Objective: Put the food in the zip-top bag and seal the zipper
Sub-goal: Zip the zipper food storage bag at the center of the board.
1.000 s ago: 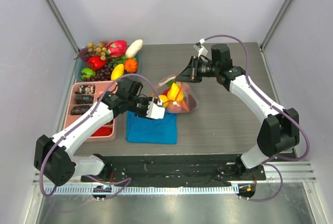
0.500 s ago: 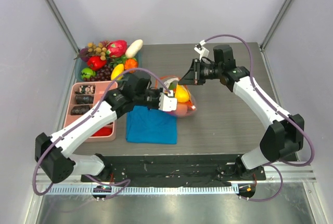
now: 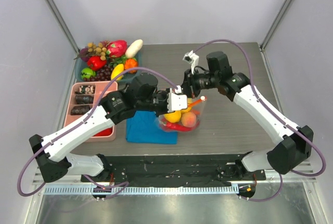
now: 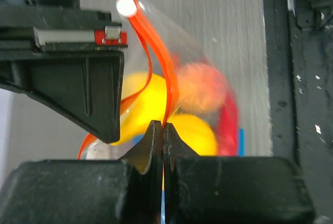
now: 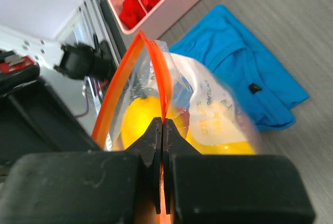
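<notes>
Lifted now, the zip-top bag (image 3: 182,119) hangs between left pincer (image 4: 163,130) and right pincer (image 5: 162,128), both clenched on its zipper (image 4: 170,86).

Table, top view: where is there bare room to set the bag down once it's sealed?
Bare table lies between the zip-top bag and the right arm, and along the far edge right of the fruit pile. Crowded: the left side, with the pink tray and blue cloth beside the bag.
</notes>
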`<state>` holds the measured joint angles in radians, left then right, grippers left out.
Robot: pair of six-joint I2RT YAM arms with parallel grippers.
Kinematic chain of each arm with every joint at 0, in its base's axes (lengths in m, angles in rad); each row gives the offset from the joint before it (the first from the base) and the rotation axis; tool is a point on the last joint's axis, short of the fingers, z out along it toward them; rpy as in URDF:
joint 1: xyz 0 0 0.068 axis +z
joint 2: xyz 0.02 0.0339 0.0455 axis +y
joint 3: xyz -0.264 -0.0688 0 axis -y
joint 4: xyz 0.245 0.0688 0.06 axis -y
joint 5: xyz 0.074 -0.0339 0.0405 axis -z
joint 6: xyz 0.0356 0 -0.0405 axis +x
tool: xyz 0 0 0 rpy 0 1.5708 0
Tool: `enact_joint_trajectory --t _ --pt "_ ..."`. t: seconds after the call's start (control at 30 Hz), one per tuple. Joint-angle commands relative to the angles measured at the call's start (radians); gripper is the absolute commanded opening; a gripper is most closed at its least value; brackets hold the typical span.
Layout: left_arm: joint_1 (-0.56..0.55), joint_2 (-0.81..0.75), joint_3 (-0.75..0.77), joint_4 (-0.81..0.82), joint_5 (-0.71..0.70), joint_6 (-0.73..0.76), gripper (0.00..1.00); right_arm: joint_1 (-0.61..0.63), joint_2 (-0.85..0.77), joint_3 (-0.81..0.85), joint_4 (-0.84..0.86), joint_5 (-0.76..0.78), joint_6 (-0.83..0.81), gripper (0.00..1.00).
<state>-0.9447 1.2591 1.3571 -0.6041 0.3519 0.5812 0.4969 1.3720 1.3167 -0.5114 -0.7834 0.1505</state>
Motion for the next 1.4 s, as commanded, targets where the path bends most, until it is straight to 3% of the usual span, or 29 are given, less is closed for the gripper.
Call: enact_joint_trajectory --t 0.0,0.2,0.3,0.33,0.37,0.4,0.5,0.63,0.77,1.0,1.2,1.37 --pt "0.004 -0.006 -0.078 -0.013 -0.047 -0.132 0.0 0.064 -0.004 -0.059 0.002 0.029 -0.133 0.01" --pt "0.004 -0.038 -0.159 0.044 -0.053 -0.199 0.0 0.1 0.032 -0.068 0.013 0.047 -0.192 0.02" --pt "0.006 -0.053 -0.164 0.05 -0.053 -0.225 0.0 0.095 0.024 -0.024 0.005 0.093 -0.204 0.28" --pt "0.006 -0.058 -0.167 0.055 -0.051 -0.239 0.0 0.091 0.015 0.007 -0.005 0.104 -0.221 0.44" --pt "0.006 -0.061 -0.17 0.055 -0.054 -0.245 0.0 0.071 0.01 0.025 -0.016 0.119 -0.23 0.53" --pt "0.009 -0.061 -0.174 0.056 -0.053 -0.25 0.0 0.057 0.007 0.044 -0.028 0.125 -0.244 0.75" --pt "0.035 -0.052 -0.182 0.063 -0.039 -0.288 0.0 -0.039 -0.037 0.069 -0.049 0.11 -0.259 0.89" --pt "0.072 -0.037 -0.188 0.087 -0.013 -0.333 0.0 -0.171 -0.137 0.004 -0.068 0.061 -0.293 0.89" --pt "0.086 -0.021 -0.187 0.096 -0.004 -0.34 0.0 -0.251 -0.281 -0.062 -0.124 0.003 -0.428 0.87" --pt "0.129 -0.003 -0.167 0.09 0.035 -0.345 0.0 -0.255 -0.522 -0.25 -0.161 -0.063 -0.595 0.81" --pt "0.133 0.011 -0.151 0.087 0.05 -0.34 0.0 -0.255 -0.556 -0.369 -0.142 -0.057 -0.695 0.75" --pt "0.133 0.016 -0.144 0.083 0.052 -0.33 0.0 -0.256 -0.57 -0.477 0.049 -0.077 -0.646 0.73"
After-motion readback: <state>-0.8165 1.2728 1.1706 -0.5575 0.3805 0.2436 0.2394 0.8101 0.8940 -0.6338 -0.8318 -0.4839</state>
